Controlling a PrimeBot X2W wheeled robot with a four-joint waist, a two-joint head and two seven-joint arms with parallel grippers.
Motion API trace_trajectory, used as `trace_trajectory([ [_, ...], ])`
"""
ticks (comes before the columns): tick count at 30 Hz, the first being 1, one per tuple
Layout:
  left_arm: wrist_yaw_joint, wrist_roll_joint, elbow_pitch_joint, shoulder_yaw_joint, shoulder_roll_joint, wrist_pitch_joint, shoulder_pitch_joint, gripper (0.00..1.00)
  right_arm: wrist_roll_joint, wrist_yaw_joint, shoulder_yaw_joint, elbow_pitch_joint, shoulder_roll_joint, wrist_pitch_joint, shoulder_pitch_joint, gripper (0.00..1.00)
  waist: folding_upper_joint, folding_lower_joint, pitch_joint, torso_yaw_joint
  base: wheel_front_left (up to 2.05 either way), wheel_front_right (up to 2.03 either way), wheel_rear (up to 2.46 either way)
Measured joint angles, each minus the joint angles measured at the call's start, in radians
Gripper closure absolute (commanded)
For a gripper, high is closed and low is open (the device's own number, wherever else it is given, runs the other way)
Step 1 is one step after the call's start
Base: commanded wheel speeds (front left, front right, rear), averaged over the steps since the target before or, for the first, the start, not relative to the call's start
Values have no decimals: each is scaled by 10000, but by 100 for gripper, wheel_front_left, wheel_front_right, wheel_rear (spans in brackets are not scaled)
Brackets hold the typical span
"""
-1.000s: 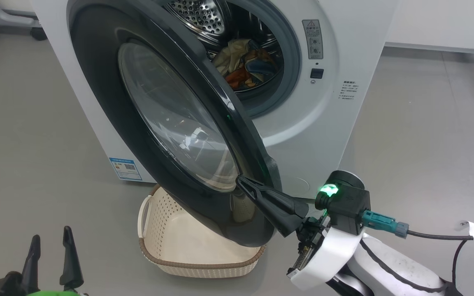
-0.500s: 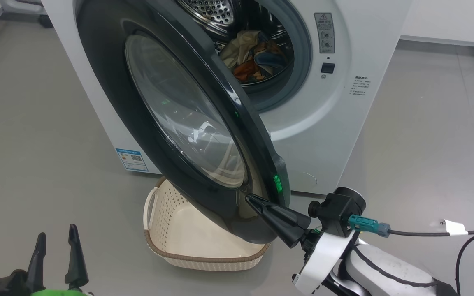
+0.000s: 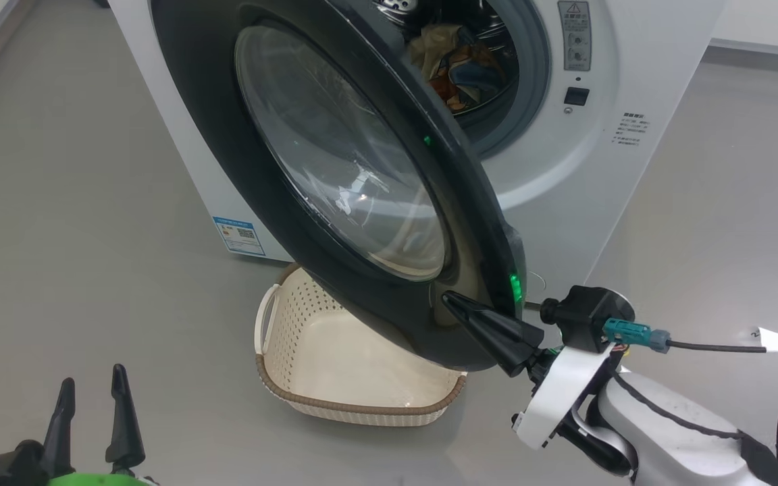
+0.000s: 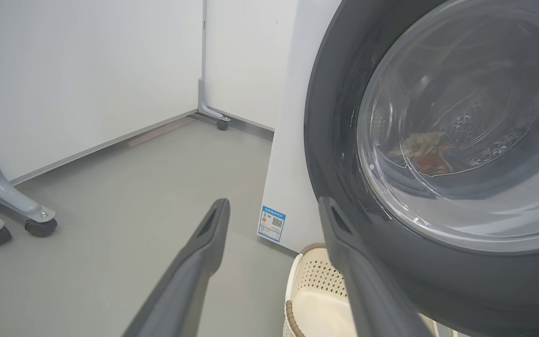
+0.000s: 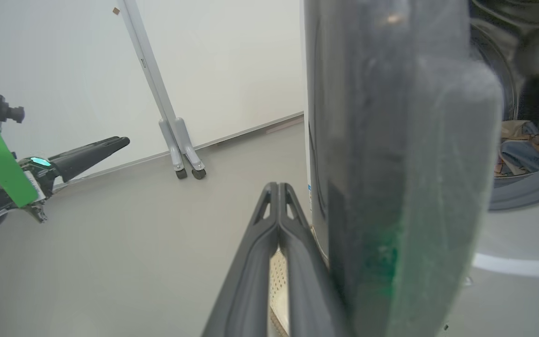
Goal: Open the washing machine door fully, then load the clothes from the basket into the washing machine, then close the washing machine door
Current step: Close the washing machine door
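Against the frame of a second earlier, the whole head view is shifted, so the camera is taken to have moved. Even so, more of the drum opening is now covered by the washing machine door (image 3: pixel 335 155), which is swung nearer to the washing machine (image 3: pixel 564 189) and stands part-way ajar. The right tool (image 3: pixel 448 298), its two fingers pressed together with nothing between them, is still laid with its tip at the lower outer rim of the door. The green light formerly seen on the wrist is replaced by a green glint on the door's edge. The left tool (image 3: pixel 92 375) is kept at the lower left as before, fingers apart and holding nothing. The clothes (image 3: pixel 456 64) are seen inside the drum, past the door's edge. The basket (image 3: pixel 355 403) is left on the floor (image 3: pixel 92 256) in front of the machine, partly under the door's lower rim, with only its bare bottom showing. A blue label (image 3: pixel 239 235) is fixed at the machine's lower corner. The floor is plain grey. White wall panels (image 4: pixel 87 70) are seen behind, with a grey castered foot (image 4: pixel 7 206) at their base.
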Motion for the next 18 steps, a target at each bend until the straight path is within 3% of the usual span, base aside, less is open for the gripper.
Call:
trace_trajectory([
  [18, 0, -8, -359, 102, -29, -2, -117, 0, 186, 2, -1896, 619, -435, 0, -841, 100, 0, 0, 802, 107, 0, 0, 0],
])
